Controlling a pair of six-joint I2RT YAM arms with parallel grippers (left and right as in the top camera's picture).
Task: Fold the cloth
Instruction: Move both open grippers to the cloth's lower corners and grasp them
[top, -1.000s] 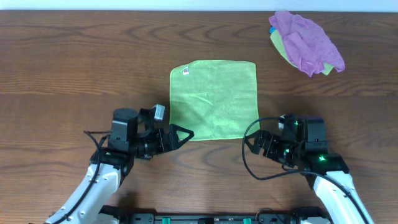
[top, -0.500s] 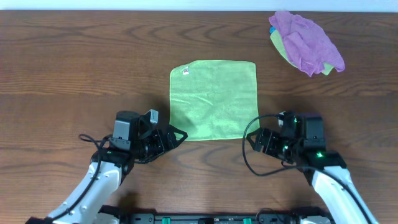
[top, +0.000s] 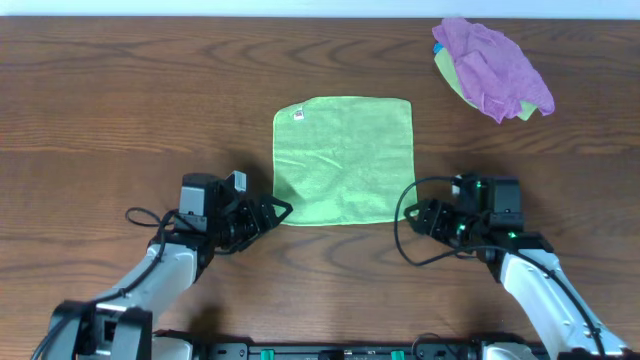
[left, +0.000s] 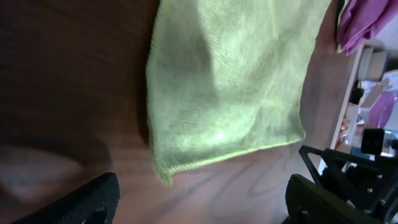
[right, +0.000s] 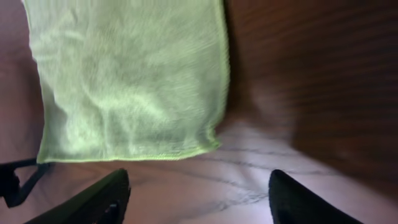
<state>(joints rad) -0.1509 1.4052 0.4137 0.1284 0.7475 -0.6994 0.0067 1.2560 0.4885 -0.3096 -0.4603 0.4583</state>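
Note:
The lime-green cloth (top: 343, 160) lies flat and spread out in the middle of the wooden table, its small white tag (top: 297, 114) at the far left corner. My left gripper (top: 278, 212) is open and empty, just outside the cloth's near left corner. My right gripper (top: 409, 217) is open and empty, just outside the near right corner. In the left wrist view the cloth's near corner (left: 163, 175) lies just ahead of the open fingers (left: 199, 208). In the right wrist view the cloth's near edge (right: 130, 152) lies ahead of the open fingers (right: 199, 199).
A purple cloth (top: 492, 65) bundled with a yellow-green one (top: 455, 75) lies at the far right corner of the table. The table's far edge runs along the top of the overhead view.
Both arms shifted slightly. The left gripper drew back a little to the left from the cloth's near left corner; the right gripper stayed by the near right corner. The cloth has not moved.

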